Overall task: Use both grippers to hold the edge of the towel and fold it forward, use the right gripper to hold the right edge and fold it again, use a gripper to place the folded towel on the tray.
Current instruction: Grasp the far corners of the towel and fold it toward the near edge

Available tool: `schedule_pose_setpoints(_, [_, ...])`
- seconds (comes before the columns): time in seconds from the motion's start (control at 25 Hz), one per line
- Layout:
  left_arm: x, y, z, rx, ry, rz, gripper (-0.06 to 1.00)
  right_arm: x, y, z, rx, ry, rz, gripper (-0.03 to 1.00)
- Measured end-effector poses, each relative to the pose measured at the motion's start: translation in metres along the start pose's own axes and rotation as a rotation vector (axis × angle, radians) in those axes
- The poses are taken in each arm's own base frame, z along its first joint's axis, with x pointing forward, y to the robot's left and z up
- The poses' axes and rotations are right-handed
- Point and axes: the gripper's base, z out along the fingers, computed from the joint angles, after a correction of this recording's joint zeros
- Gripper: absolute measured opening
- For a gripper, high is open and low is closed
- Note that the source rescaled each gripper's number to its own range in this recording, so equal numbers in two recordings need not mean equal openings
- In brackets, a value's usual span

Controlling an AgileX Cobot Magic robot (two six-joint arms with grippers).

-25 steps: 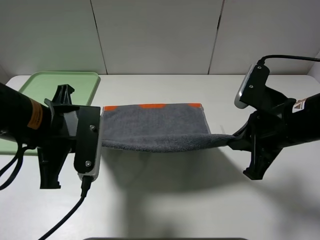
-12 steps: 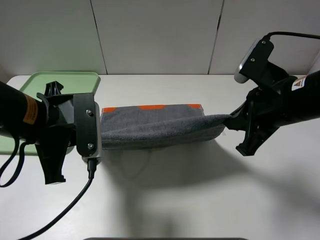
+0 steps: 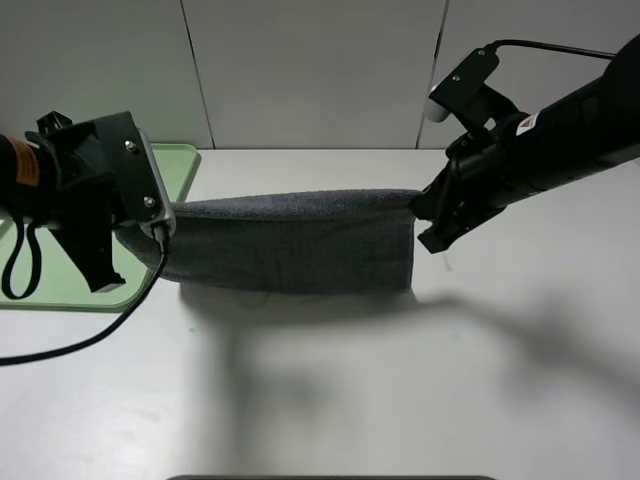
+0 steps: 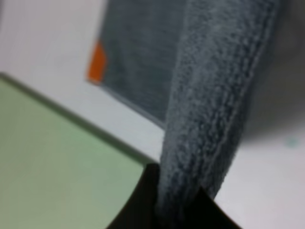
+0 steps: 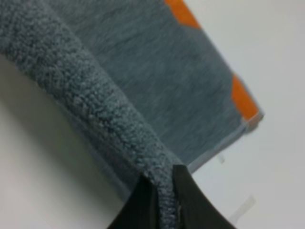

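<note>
Pinching a thick roll of gray pile, the dark fingers (image 4: 137, 206) of the left gripper (image 4: 177, 211) sit narrow, with the towel (image 4: 214, 95) squeezed between them and rising out of the grip. The right gripper (image 5: 164, 202) is the same: its fingers (image 5: 191, 202) are closed tight on a rolled edge of the towel (image 5: 95, 95), which runs away from the tips as a fat ridge.

- High view: the left gripper (image 3: 166, 216) holds the left end of the raised edge (its tips are mostly hidden behind its own wrist camera (image 3: 130, 175)). The right gripper (image 3: 418, 206) holds the right end.
- The towel (image 3: 290, 245) spans between the 2 grippers. Its held edge is lifted and fairly taut, and the rest drapes down toward the front onto the white table (image 3: 400, 380).
- Wrist views show a flat layer below the held edge, lying on the table, with orange patches (image 4: 96, 62) (image 5: 245, 102) along its border.
- The towel sits mid-table, just right of the green tray (image 3: 186, 165). Its left end is close to the tray's corner; whether they touch I cannot tell.
- In the left wrist view the tray (image 4: 57, 157) lies beside the flat layer, with a strip of table between them.
- A black cable (image 3: 90, 335) loops down from the left arm over the table.
- Both arms cast soft shadows on the tabletop in front of the towel.
</note>
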Motion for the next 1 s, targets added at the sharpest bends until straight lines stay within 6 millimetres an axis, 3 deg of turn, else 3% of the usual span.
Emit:
schedule_pose_setpoints(0.2, [0.006,0.018,0.029,0.018,0.078,-0.057,0.00,-0.010,-0.003,0.016,-0.013,0.006,0.020,0.00])
schedule_pose_setpoints(0.48, [-0.009,0.040,0.055,0.027,0.115,-0.069,0.00,-0.017,-0.011,0.031,0.015,-0.002,0.014,0.00])
schedule_pose_setpoints(1.0, [-0.018,0.052,0.106,0.082,0.190,-0.063,0.00,-0.013,-0.021,0.068,0.034,0.035,0.048,0.00])
